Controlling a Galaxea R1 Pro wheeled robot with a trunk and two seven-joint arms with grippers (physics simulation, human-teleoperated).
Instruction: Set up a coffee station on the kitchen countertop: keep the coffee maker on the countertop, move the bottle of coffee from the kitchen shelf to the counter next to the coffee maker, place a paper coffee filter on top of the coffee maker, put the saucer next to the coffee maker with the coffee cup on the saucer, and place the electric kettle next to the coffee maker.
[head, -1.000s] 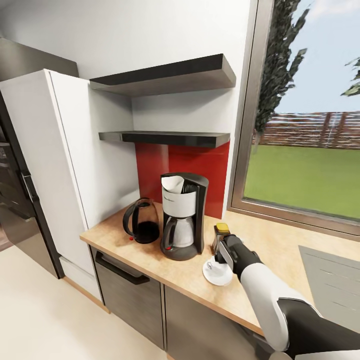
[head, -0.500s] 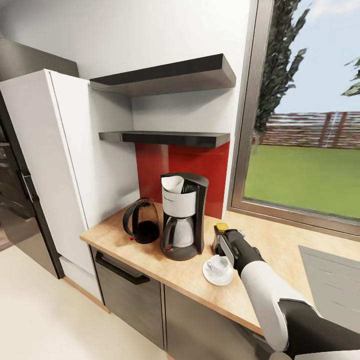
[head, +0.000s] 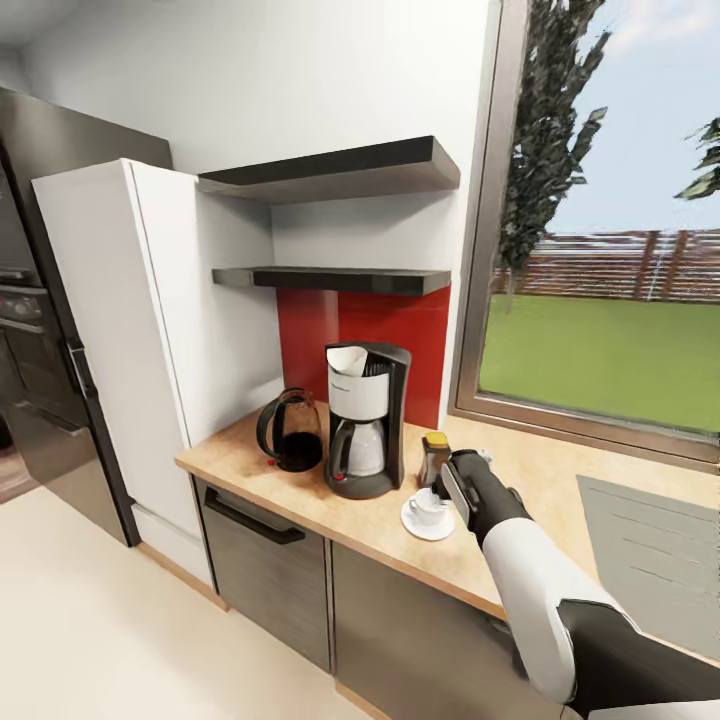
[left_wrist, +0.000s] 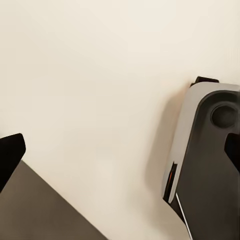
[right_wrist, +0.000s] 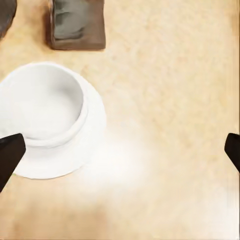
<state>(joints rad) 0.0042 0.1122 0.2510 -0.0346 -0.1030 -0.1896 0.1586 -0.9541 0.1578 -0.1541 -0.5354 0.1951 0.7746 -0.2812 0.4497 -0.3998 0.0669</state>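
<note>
The black coffee maker (head: 365, 435) stands on the tan kitchen countertop (head: 262, 482) with the white paper coffee filter (head: 347, 360) on its top. To its left sits the glass electric kettle (head: 290, 432), to its right the bottle of coffee (head: 434, 458). In front of the bottle the coffee cup (head: 426, 504) rests on the saucer (head: 428, 533). My right gripper (head: 446, 489) hovers just right of the cup, open and holding nothing. Seen from the right wrist, the cup (right_wrist: 42, 102), saucer (right_wrist: 65, 165) and bottle (right_wrist: 77, 25) lie to one side of the gripper (right_wrist: 120, 155). My left gripper (left_wrist: 120, 155) is open over the floor.
Two charcoal kitchen shelves (head: 335, 278) hang above the machine, both bare. A tall white cabinet (head: 130, 330) borders the counter on the left, a window (head: 600, 300) on the right. A grey panel (head: 650, 550) lies in the counter at far right. Dark cabinet fronts (head: 265, 560) sit below.
My right gripper has come off the coffee cup and shifted right, leaving it on the saucer. The head camera has pulled back and up, so the whole scene looks smaller.
</note>
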